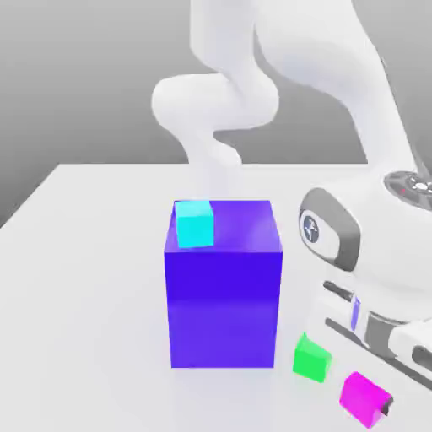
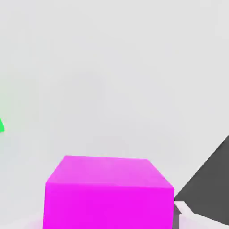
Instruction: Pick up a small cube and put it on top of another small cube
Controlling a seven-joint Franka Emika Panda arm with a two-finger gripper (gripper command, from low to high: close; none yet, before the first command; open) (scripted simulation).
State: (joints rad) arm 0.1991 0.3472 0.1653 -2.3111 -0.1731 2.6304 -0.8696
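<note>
Landmark here: the big blue-violet block (image 1: pixel 224 304), upright on the white table (image 1: pixel 84 253), near the middle of the exterior view.

Atop the block, at the top corner toward the exterior view's left: a small cyan cube (image 1: pixel 194 223), resting on the upper face, one side about flush with the block's front edge.

Off the block's lower corner, toward the exterior view's right, just beside it but not touching: a small green cube (image 1: pixel 310 358), down on the table.

Farther out from the block along that same line, past the green cube and closer to the camera: the small magenta-pink cube (image 1: pixel 363 396), well apart from the block and near the green one, with a clear gap between the two. Hard to say whether resting on the table or raised just off it.

Right at that magenta-pink cube: the gripper (image 1: pixel 377 400), low beside the table, at the end of the white arm (image 1: pixel 371 245) that bends down from above on the block's right-hand side in the exterior view. Clenched on the cube or released: cannot tell.

From the hand view: the magenta-pink cube (image 2: pixel 108 192) large and close, top face and one side showing, with a sliver of the green cube (image 2: pixel 2 125) at the edge.
</note>
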